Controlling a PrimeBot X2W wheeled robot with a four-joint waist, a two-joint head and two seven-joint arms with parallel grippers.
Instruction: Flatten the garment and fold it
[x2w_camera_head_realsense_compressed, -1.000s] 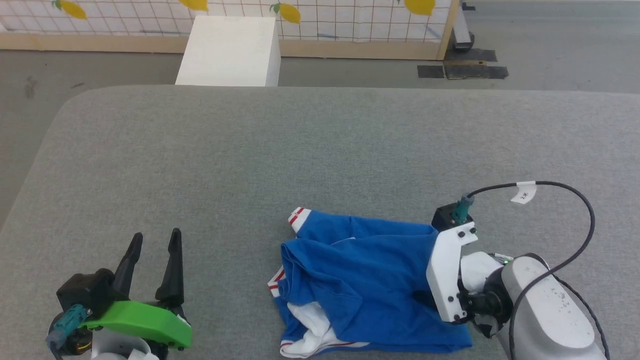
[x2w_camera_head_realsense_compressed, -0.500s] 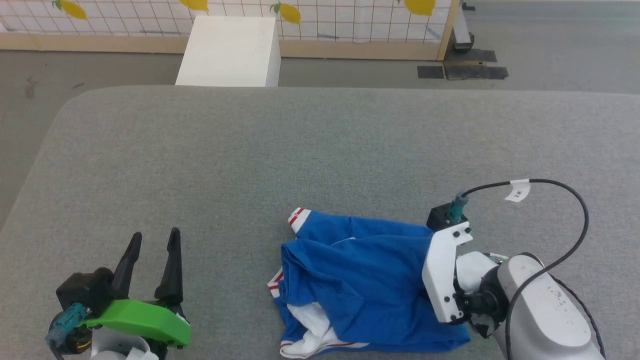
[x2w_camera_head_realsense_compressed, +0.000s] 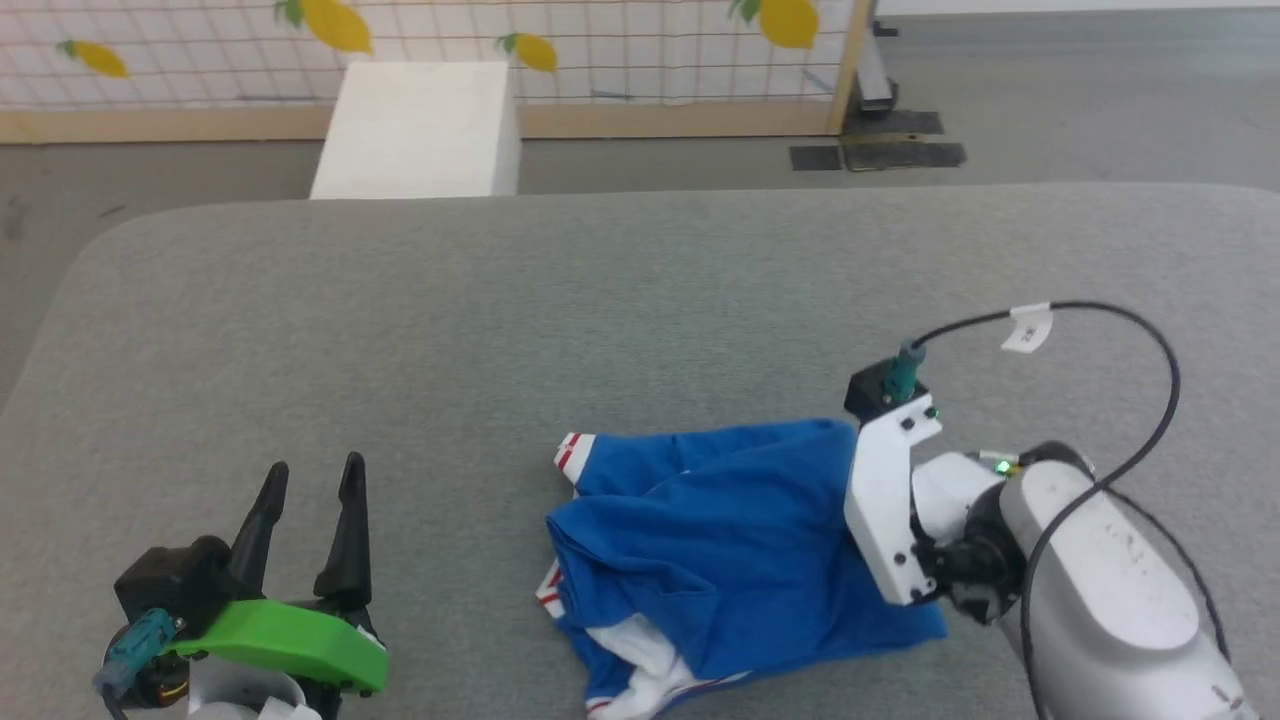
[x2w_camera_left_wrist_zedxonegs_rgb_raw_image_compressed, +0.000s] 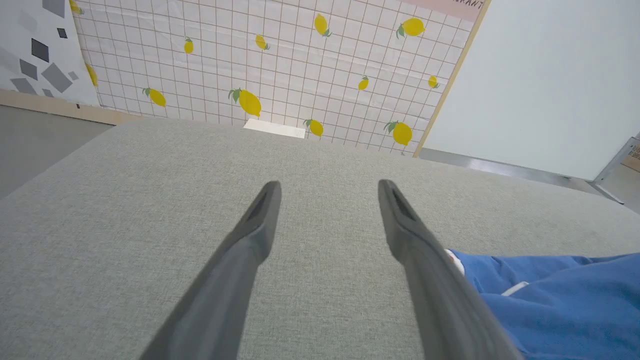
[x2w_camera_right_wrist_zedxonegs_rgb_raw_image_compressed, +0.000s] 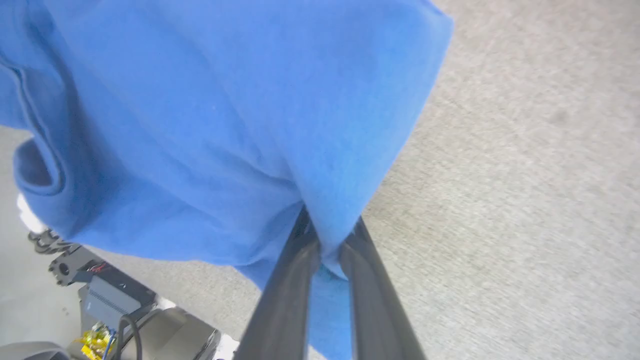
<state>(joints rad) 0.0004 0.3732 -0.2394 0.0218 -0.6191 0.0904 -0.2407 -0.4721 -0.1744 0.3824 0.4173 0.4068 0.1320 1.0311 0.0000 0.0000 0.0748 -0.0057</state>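
The garment (x2w_camera_head_realsense_compressed: 720, 540), bright blue with white sleeves and red-striped trim, lies crumpled on the grey table (x2w_camera_head_realsense_compressed: 500, 320) near its front edge. In the right wrist view my right gripper (x2w_camera_right_wrist_zedxonegs_rgb_raw_image_compressed: 327, 235) is shut on a pinch of the garment's (x2w_camera_right_wrist_zedxonegs_rgb_raw_image_compressed: 200, 125) blue cloth, which hangs lifted off the table. In the head view a white wrist bracket (x2w_camera_head_realsense_compressed: 885, 510) at the garment's right edge hides those fingers. My left gripper (x2w_camera_head_realsense_compressed: 312, 478) stands open at the lower left, well left of the garment, with nothing between its fingers (x2w_camera_left_wrist_zedxonegs_rgb_raw_image_compressed: 260, 220). A blue edge of the garment (x2w_camera_left_wrist_zedxonegs_rgb_raw_image_compressed: 550, 295) shows at that view's lower right.
A white box (x2w_camera_head_realsense_compressed: 415, 130) stands on the floor beyond the table, before a lemon-print grid wall (x2w_camera_head_realsense_compressed: 600, 50). A black cable (x2w_camera_head_realsense_compressed: 1150, 400) with a white tag loops above my right forearm. Bare grey table stretches behind and left of the garment.
The head camera has shifted. My right arm has drawn the garment's right edge up and away from me, and the cloth has stretched and changed shape. The left gripper has stayed put.
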